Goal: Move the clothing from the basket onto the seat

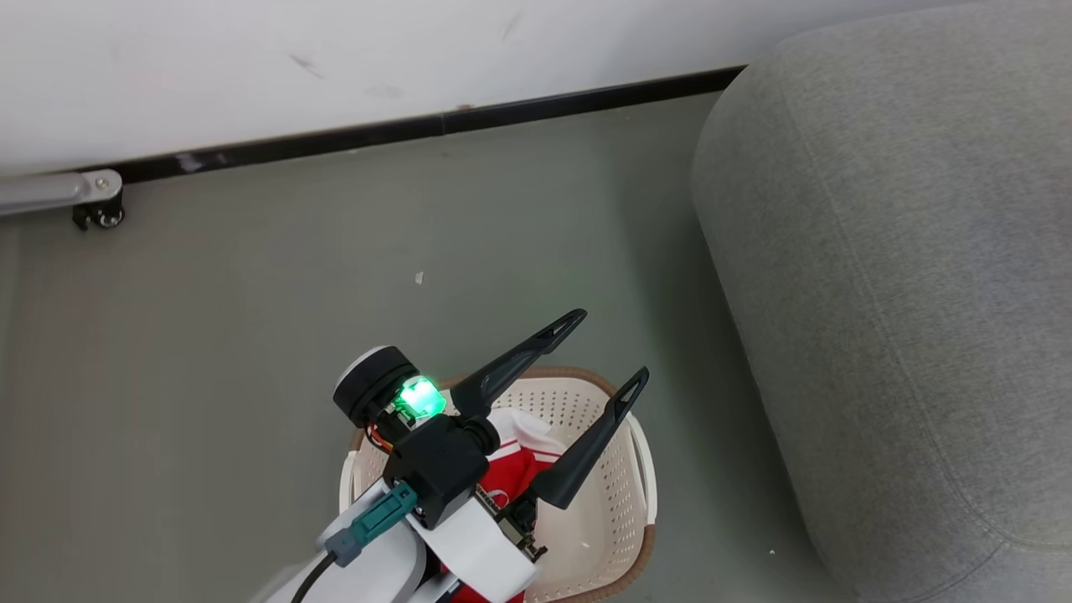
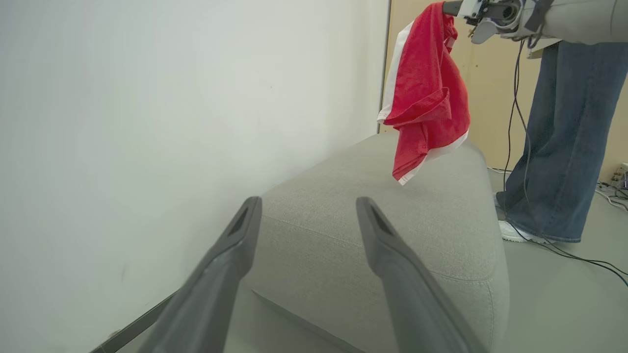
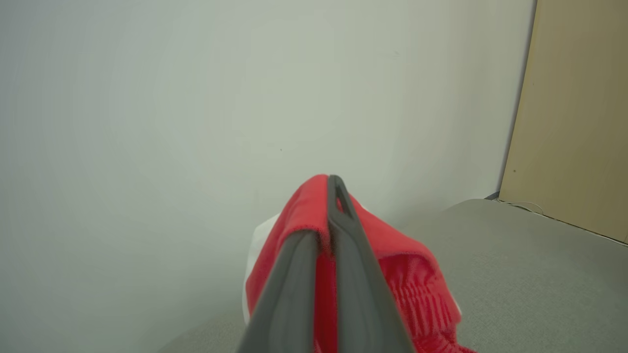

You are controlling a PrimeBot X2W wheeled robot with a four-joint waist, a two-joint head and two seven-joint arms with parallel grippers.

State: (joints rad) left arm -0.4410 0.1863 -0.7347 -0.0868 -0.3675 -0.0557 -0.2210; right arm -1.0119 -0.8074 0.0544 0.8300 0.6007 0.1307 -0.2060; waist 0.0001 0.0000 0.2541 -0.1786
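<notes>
The left gripper (image 1: pixel 610 343) hovers above the basket (image 1: pixel 615 511), its fingers spread wide and holding nothing. Red-and-white clothing (image 1: pixel 512 473) lies inside the basket, which stands on the floor (image 1: pixel 251 335) just beside the grey seat (image 1: pixel 904 293). The right gripper (image 3: pixel 326 211) is pinched tight on a red garment (image 2: pixel 427 98) (white trim along its edges), which dangles above the seat's cushion. A person in jeans (image 2: pixel 564 147) stands beyond the seat.
</notes>
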